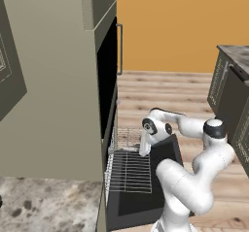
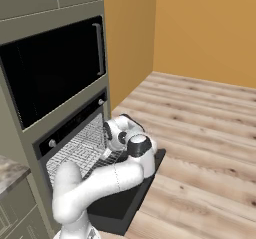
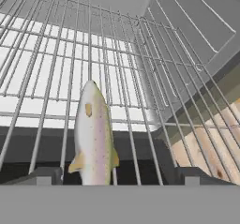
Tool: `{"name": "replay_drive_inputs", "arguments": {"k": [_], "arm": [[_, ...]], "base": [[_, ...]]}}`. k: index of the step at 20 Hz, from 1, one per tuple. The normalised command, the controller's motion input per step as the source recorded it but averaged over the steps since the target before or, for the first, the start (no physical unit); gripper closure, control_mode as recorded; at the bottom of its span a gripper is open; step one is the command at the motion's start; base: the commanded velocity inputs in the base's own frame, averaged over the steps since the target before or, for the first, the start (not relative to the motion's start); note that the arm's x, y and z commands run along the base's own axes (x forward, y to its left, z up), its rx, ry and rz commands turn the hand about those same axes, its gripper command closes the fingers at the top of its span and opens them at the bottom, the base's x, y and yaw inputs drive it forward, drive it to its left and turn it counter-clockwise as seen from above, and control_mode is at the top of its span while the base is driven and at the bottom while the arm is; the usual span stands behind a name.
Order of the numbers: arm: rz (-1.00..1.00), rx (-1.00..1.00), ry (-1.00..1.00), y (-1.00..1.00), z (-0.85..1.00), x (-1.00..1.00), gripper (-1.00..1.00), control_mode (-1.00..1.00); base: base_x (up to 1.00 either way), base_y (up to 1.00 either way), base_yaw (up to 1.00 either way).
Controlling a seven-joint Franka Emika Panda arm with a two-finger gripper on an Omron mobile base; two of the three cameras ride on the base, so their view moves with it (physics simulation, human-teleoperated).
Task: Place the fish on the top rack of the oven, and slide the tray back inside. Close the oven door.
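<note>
The fish, silver-grey with a speckled side and yellowish fins, lies on the wire bars of the top rack. My gripper is open, one fingertip on each side of the fish's tail end and apart from it. The rack is pulled out of the oven over the oven door, which lies folded down flat. My hand points down at the rack's outer part. From the right base, the rack and the dark door show beside my arm.
A tall olive-grey cabinet column holds the oven, with a second dark oven and its bar handle above. A dark cabinet with a stone top stands at the right. Wooden floor stretches toward the orange wall.
</note>
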Motion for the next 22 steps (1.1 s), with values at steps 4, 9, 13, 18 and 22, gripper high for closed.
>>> {"name": "replay_drive_inputs", "arguments": {"k": [4,9,13,18,22], "arm": [[0.00,0.00,-0.16,-0.50,0.82,-1.00,-1.00,-1.00],[-0.01,-0.06,-0.10,-0.03,0.66,-0.87,-1.00,-1.00],[-0.07,-0.09,-0.02,-0.28,0.14,-0.87,-1.00,-1.00],[-0.08,-0.01,0.10,-0.63,0.00,-0.22,-1.00,-1.00],[0.00,0.00,0.14,-0.23,0.00,0.39,-1.00,-1.00]], "base": [[0.00,0.00,0.00],[0.00,0.00,0.00],[0.00,0.00,0.00],[0.00,0.00,0.00],[0.00,0.00,0.00]]}}
